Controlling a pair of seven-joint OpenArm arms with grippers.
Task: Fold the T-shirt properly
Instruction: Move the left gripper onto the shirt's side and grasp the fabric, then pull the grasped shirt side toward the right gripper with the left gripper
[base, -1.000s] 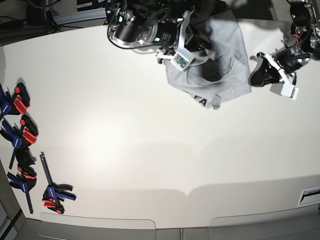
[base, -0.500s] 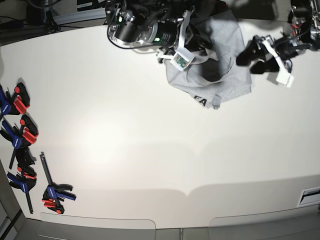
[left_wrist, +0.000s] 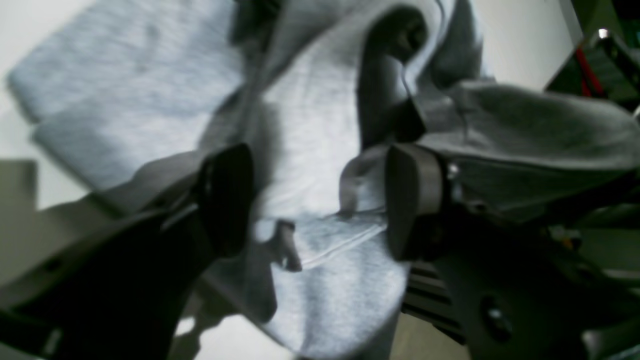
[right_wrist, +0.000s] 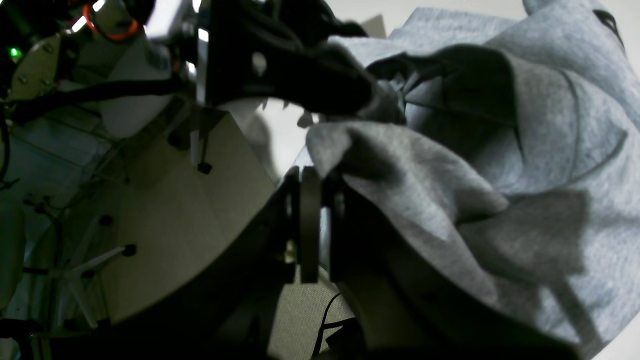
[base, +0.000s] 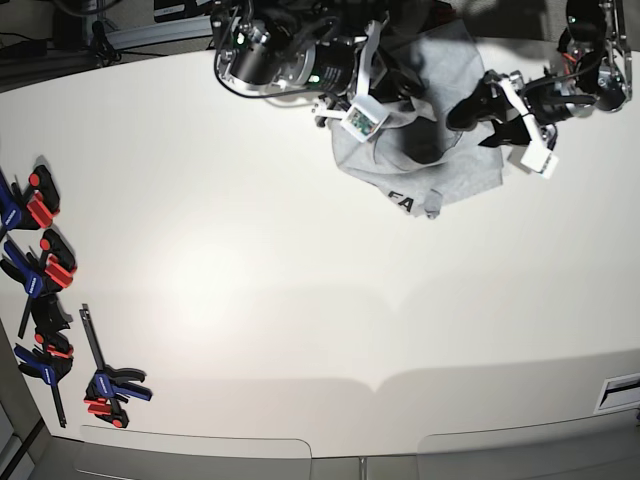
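Observation:
The light grey T-shirt (base: 462, 158) lies bunched at the table's far edge, with black lettering (base: 400, 203) showing on its near hem. My right gripper (base: 408, 97) sits over the shirt's far left part; in the right wrist view the gripper (right_wrist: 310, 172) is shut on a raised fold of the T-shirt (right_wrist: 550, 125). My left gripper (base: 472, 112) hangs over the shirt's right side. In the left wrist view that gripper (left_wrist: 320, 200) stands open, its dark pads (left_wrist: 227, 200) well apart, with rumpled T-shirt (left_wrist: 310, 125) cloth just beyond them.
Several blue, red and black clamps (base: 40, 270) lie along the left edge of the white table (base: 300, 290). Both arm bodies crowd the far edge above the shirt.
My left gripper has opened and travelled left from the bare table onto the shirt's right side. The right arm and its hold on the cloth have not moved.

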